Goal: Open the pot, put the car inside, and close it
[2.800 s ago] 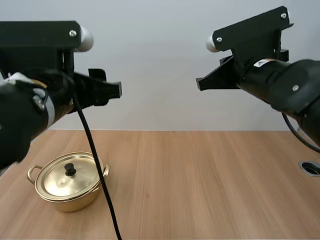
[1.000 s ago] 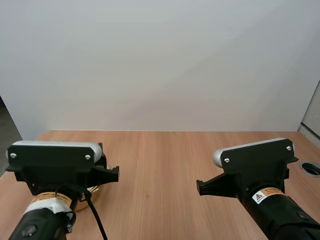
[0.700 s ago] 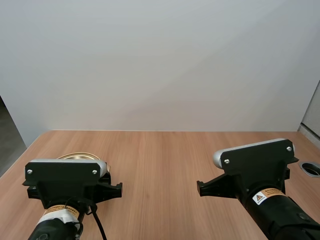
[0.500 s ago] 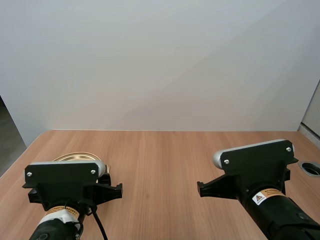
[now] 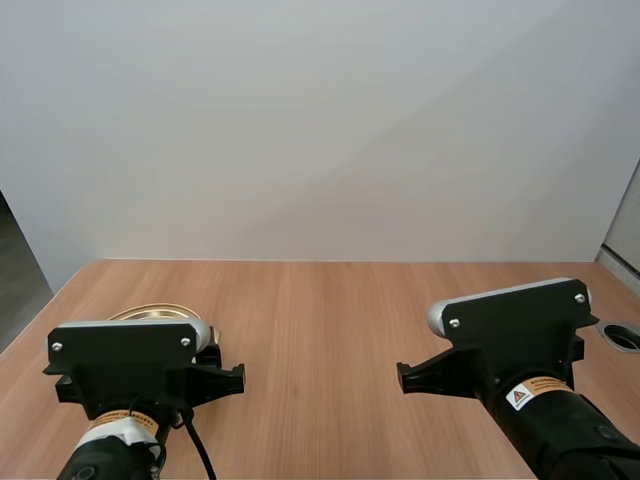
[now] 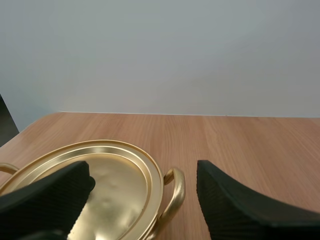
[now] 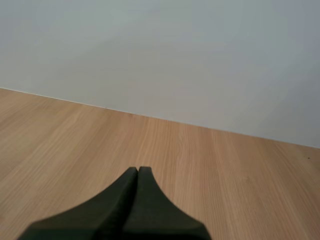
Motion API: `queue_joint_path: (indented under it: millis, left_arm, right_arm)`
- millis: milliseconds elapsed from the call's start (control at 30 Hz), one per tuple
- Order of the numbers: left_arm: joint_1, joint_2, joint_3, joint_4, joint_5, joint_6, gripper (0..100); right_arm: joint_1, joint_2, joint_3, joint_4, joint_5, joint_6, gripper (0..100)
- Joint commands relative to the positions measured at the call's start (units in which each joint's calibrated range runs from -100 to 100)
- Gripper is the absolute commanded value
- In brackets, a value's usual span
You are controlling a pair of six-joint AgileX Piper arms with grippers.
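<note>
Pot (image 6: 115,182) sits beneath wide-apart left end effector (image 6: 144,171); right end effector (image 7: 137,171) pressed together, empty.

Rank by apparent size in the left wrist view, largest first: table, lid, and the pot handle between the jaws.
Largest to smallest:
1. table
2. lid, which looks big partly because it is so near the camera
3. handle, clearly the smallest

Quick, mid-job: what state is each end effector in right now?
Left end effector: open, holding nothing, poised at the pot, whose lid is on.
Right end effector: closed on nothing, over bare table.
</note>
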Motion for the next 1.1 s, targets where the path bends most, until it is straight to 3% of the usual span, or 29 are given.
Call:
queue_joint_path:
  millis: [0, 333, 367, 400, 433, 467, 1067]
  left_arm:
    - [0.06, 0.0, 0.0, -0.05, 0.12, 0.0, 100]
    - [0.06, 0.0, 0.0, -0.15, 0.82, 0.0, 97]
    - [0.06, 0.0, 0.0, -0.15, 0.82, 0.0, 86]
    - [0.06, 0.0, 0.0, -0.15, 0.82, 0.0, 43]
    - [0.06, 0.0, 0.0, -0.18, 0.82, 0.0, 19]
    - [0.06, 0.0, 0.0, -0.18, 0.82, 0.0, 0]
    - [0.06, 0.0, 0.0, -0.06, 0.82, 0.42, 0]
  right_arm:
    - [-0.03, 0.0, 0.0, -0.43, -0.07, -0.01, 0]
    - [-0.03, 0.0, 0.0, -1.13, -0.07, -0.01, 0]
    - [-0.03, 0.0, 0.0, -1.13, -0.07, -0.01, 0]
    - [-0.03, 0.0, 0.0, -1.13, -0.07, -0.01, 0]
    - [-0.03, 0.0, 0.0, -1.13, -0.07, -0.01, 0]
    - [-0.03, 0.0, 0.0, -1.13, -0.07, -0.01, 0]
    - [-0.03, 0.0, 0.0, -1.25, -0.82, -0.01, 0]
